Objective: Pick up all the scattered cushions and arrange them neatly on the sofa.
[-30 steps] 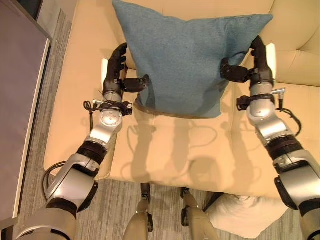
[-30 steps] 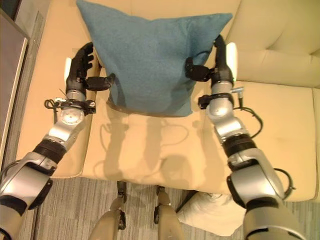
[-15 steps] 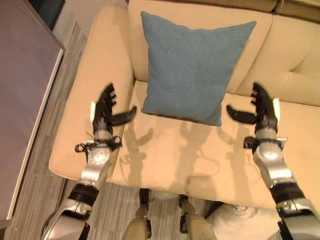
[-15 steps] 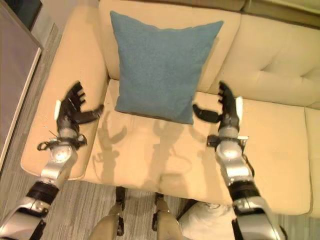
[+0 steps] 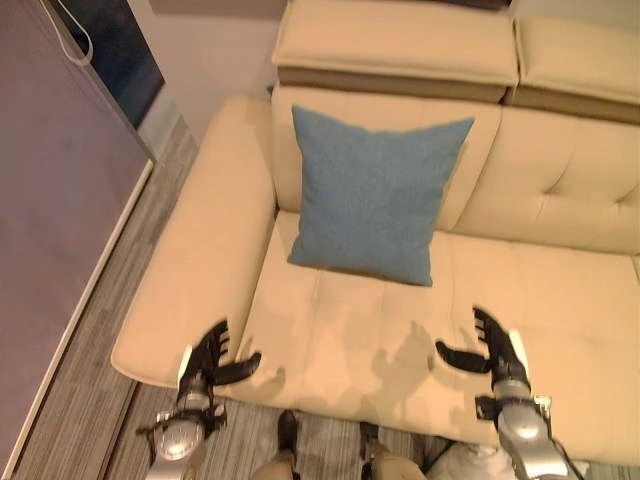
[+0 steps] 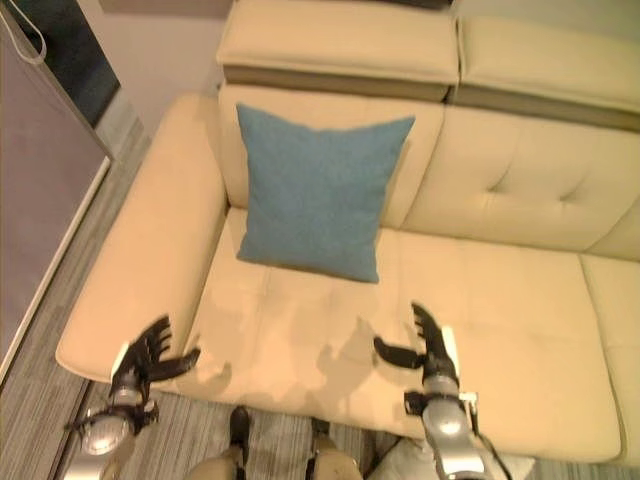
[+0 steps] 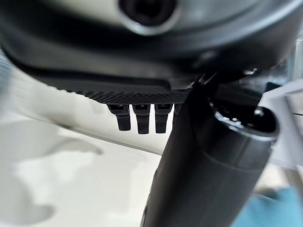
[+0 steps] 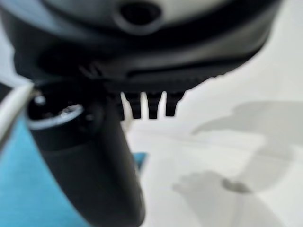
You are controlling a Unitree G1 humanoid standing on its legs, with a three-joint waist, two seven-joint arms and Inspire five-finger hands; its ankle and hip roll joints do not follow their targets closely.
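Cushion (image 5: 371, 195), the blue one, stands upright on the sofa (image 5: 560, 300), its back against the backrest at the end beside the armrest (image 5: 195, 270), lower edge on the seat. I see my left hand (image 5: 208, 358) hovering over the sofa's front edge near the armrest, fingers spread, thumb out, holding nothing. My right hand (image 5: 490, 348) hangs over the seat's front part, further from the armrest, likewise spread and empty. Both are well apart from the cushion. A white cushion (image 6: 400, 462) lies on the floor just before the sofa, by my right arm.
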